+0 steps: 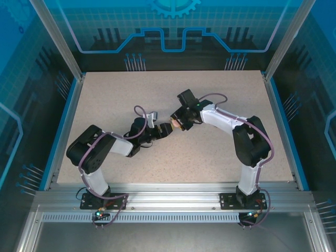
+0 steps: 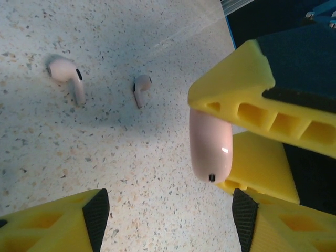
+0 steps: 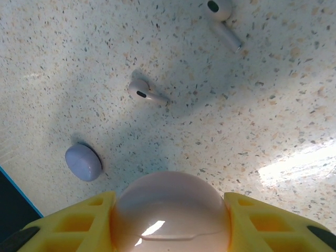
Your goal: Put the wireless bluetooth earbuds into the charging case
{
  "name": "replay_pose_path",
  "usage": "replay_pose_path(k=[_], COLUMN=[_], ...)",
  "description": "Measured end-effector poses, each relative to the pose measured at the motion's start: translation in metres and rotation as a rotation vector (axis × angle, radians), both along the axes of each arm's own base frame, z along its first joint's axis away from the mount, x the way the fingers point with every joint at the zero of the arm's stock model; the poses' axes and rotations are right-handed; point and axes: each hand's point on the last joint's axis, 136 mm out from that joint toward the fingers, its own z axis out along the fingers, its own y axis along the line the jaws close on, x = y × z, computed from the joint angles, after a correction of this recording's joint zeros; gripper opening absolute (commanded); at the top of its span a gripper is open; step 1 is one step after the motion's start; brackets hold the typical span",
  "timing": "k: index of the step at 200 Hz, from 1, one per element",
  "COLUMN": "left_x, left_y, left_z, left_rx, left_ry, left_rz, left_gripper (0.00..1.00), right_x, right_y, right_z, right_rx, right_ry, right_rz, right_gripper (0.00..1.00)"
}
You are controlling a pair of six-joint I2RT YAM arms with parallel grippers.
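Observation:
My right gripper (image 3: 169, 203) is shut on a pale pink, rounded charging case (image 3: 170, 220) and holds it above the table; its lid seam looks closed. In the left wrist view the same case (image 2: 210, 149) hangs between the right gripper's yellow fingers (image 2: 236, 97). Just in front of and below it, my left gripper (image 2: 170, 218) stands open with only tabletop between its black pads. Two pale pink earbuds lie loose on the speckled table: one (image 2: 65, 73) at far left and one (image 2: 142, 88) nearer the case. From above, the two grippers (image 1: 163, 130) (image 1: 175, 123) meet at mid-table.
A pale purple rounded case (image 3: 83, 163) lies on the table to the left of the held case. The earbuds (image 3: 144, 92) (image 3: 223, 18) lie beyond it. The speckled tabletop (image 1: 226, 89) has a blue raised border, with frame posts at the back corners.

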Motion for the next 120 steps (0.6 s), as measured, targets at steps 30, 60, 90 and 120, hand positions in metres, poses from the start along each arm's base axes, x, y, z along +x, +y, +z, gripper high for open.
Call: replay_pose_path(k=[30, 60, 90, 120], left_x=[0.005, 0.012, 0.015, 0.016], left_y=[-0.003, -0.007, -0.008, -0.011], left_z=[0.006, 0.013, 0.007, 0.007], left_rx=[-0.012, -0.027, -0.034, -0.040], left_ry=[-0.023, -0.041, -0.022, -0.025], left_rz=[-0.001, 0.001, 0.007, 0.005], left_gripper=[0.63, 0.58, 0.53, 0.52], right_x=[-0.004, -0.004, -0.002, -0.002], right_y=[0.005, 0.008, 0.010, 0.014], right_z=[0.000, 0.002, 0.004, 0.005], right_rx=[0.005, 0.018, 0.029, 0.038], right_ry=[0.003, 0.002, -0.007, -0.009], right_rz=[0.011, 0.012, 0.009, 0.012], right_gripper=[0.43, 0.43, 0.42, 0.42])
